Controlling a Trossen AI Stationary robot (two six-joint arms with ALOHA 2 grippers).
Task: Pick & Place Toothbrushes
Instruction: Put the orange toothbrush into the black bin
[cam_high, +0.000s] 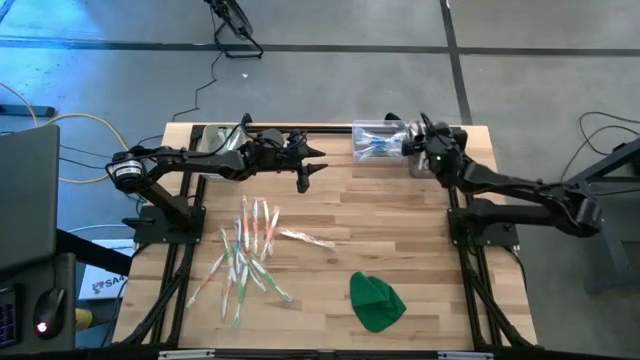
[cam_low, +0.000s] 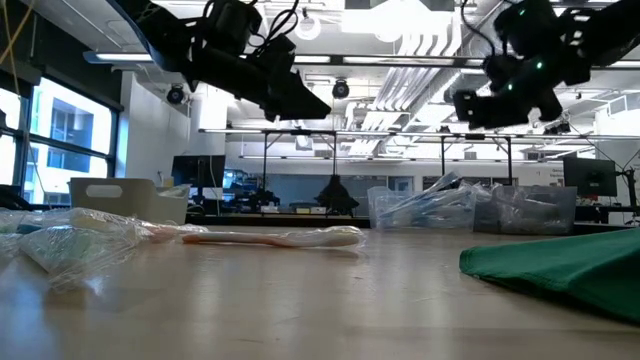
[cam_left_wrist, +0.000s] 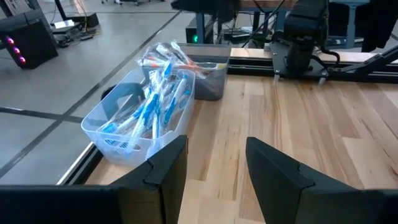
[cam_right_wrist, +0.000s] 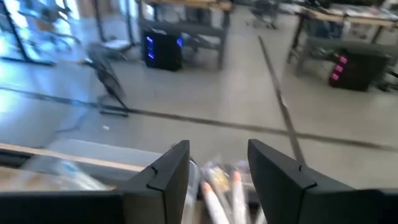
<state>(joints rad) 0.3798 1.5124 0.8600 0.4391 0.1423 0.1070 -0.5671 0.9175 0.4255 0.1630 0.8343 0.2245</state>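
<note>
Spread, apparently empty, our right gripper (cam_high: 421, 127) hangs over the far clear bin (cam_high: 378, 141); lift straight, then fetch loose toothbrushes (cam_high: 250, 255).

Pale wooden table (cam_high: 400, 230), clear glossy plastic bin (cam_left_wrist: 124, 124), matt green cloth (cam_high: 376, 300).

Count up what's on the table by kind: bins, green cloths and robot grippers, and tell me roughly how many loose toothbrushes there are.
Bins: 3, two holding toothbrushes and one behind the left arm
Green cloth: 1
Grippers: 2, left gripper and right gripper
Loose toothbrushes: about 12, overlapping, so not exact
Total: about 18
</note>
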